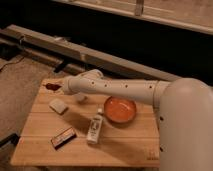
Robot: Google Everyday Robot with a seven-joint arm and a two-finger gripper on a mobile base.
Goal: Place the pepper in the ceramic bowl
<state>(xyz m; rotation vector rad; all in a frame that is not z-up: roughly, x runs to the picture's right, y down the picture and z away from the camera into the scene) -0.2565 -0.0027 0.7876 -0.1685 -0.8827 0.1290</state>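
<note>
The pepper, small and dark red, hangs above the far left corner of the wooden table. My gripper is at the end of the white arm that reaches in from the right, and it is shut on the pepper's right end. The ceramic bowl, orange-red and shallow, stands on the table to the right of the gripper, partly under the arm, with nothing in it that I can see.
A flat white packet lies below the gripper. A white bottle lies on its side mid-table, and a dark bar with an orange stripe rests near the front left. A rail runs behind the table.
</note>
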